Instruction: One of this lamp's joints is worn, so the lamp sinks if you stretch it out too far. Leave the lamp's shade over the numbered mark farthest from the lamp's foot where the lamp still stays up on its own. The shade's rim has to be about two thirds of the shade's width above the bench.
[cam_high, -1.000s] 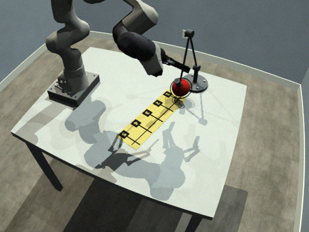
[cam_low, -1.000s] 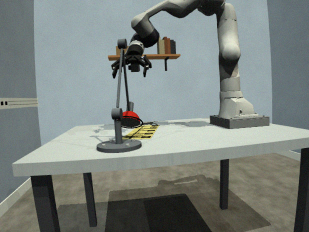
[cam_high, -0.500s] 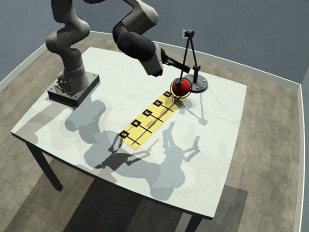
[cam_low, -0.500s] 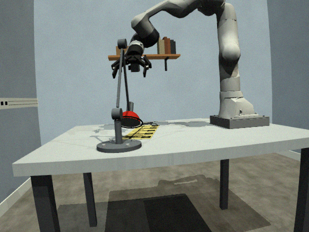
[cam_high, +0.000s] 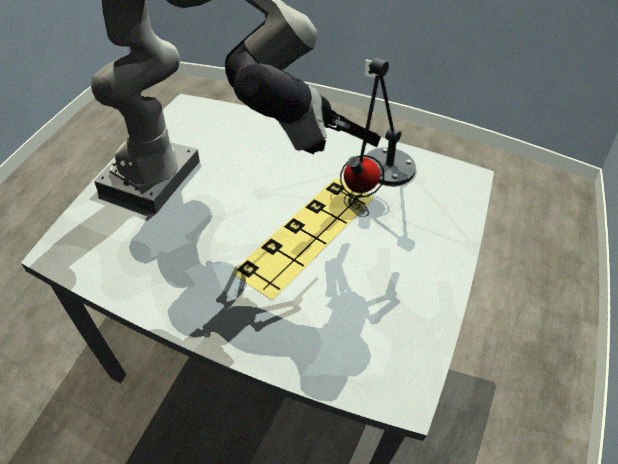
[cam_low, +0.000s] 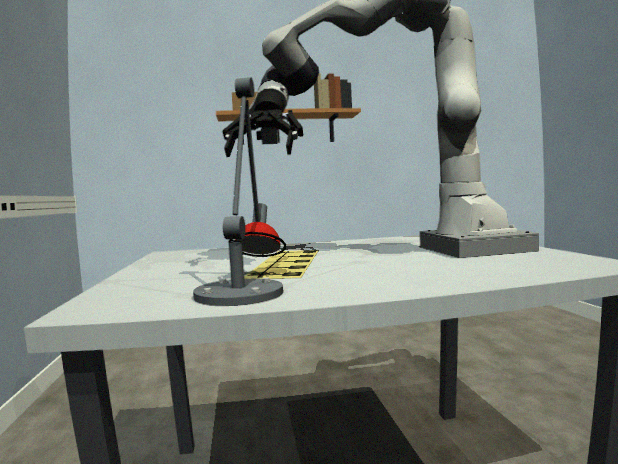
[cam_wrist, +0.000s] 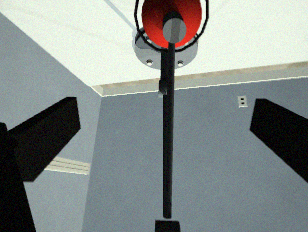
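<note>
Above the bench, gripper (cam_low: 261, 140) hung with fingers spread wide, holding nothing.
Lamp rod (cam_wrist: 168, 130) ran between them; red shade (cam_high: 361, 175) sat near foot (cam_high: 400, 170).

Arched high from the base, wrist angled down; gripper (cam_low: 261, 136) spread fully wide, nothing between the fingers.
</note>
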